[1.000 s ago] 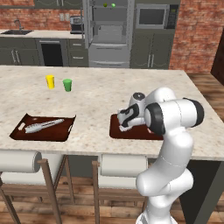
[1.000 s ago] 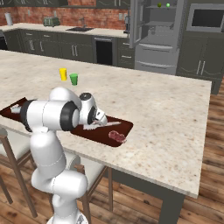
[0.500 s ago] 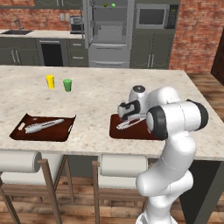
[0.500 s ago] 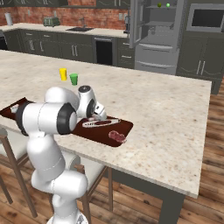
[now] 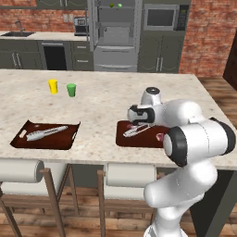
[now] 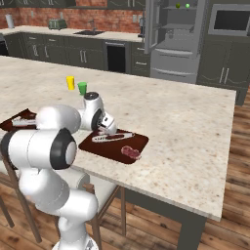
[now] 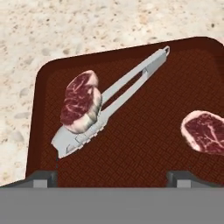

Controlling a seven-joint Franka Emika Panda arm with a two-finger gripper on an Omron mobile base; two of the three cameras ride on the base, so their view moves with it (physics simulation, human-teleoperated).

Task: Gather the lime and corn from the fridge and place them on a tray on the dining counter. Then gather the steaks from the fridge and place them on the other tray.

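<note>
Spreading across both base views, the dining counter (image 5: 102, 99) is the biggest thing here, its beige stone running well past the dark tray (image 7: 131, 148) on the far side and to the right, while the tray's near rim sits close to the counter's front edge above the stools (image 5: 125, 176). Behind it the fridge (image 5: 115, 34) stands with its doors open, and the small green lime (image 5: 120, 5) is on an upper shelf (so the lime and corn half of the task looks undone, though I cannot make out any corn).

Compared with a second ago, the gripper (image 7: 111, 177) has lifted off the tray and its jaws have spread wide, with nothing between them. One steak (image 7: 81, 101) now lies propped on the head of the silver tongs (image 7: 111, 98), and a second steak (image 7: 204, 132) lies flat well apart from it on the same tray. My reading is that a steak has just been released, and both steaks seem delivered.

A second tray (image 5: 45, 134) sits further left, with another pair of tongs on it. The yellow cup (image 5: 53, 86) and green cup (image 5: 71, 90) stand well behind it, clear of any path upward or back toward the fridge.
</note>
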